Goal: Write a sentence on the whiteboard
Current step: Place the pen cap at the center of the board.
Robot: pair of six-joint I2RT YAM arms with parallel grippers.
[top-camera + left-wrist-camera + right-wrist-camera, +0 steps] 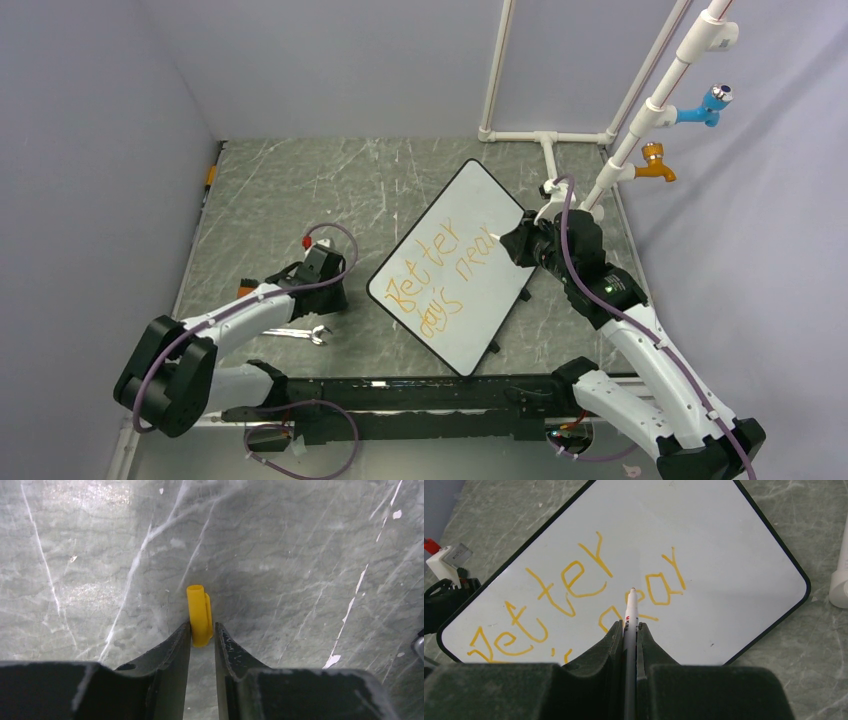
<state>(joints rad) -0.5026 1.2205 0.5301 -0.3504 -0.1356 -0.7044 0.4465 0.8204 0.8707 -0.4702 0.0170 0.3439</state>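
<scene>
- Clamped a thin white marker pen (630, 612) in the right fingers (611, 645), tip by the orange handwritten sentence (574, 587).
- Found the big shiny white whiteboard (704, 535) propped at a slant on the grey stone-look surface (300, 190), between both arms.
- Could smear letters with a dragged tip, or shove the slippery board.
- Had the left fingers (170, 655) close on both sides of a small smooth yellow plastic cap (199, 615); could not tell if squeezed. Might flick it away.

Orange lettering (569, 587) on the white, black-framed whiteboard (704, 540); white marker (630, 615); yellow cap (199, 615); grey table (300, 555) veined white.
</scene>
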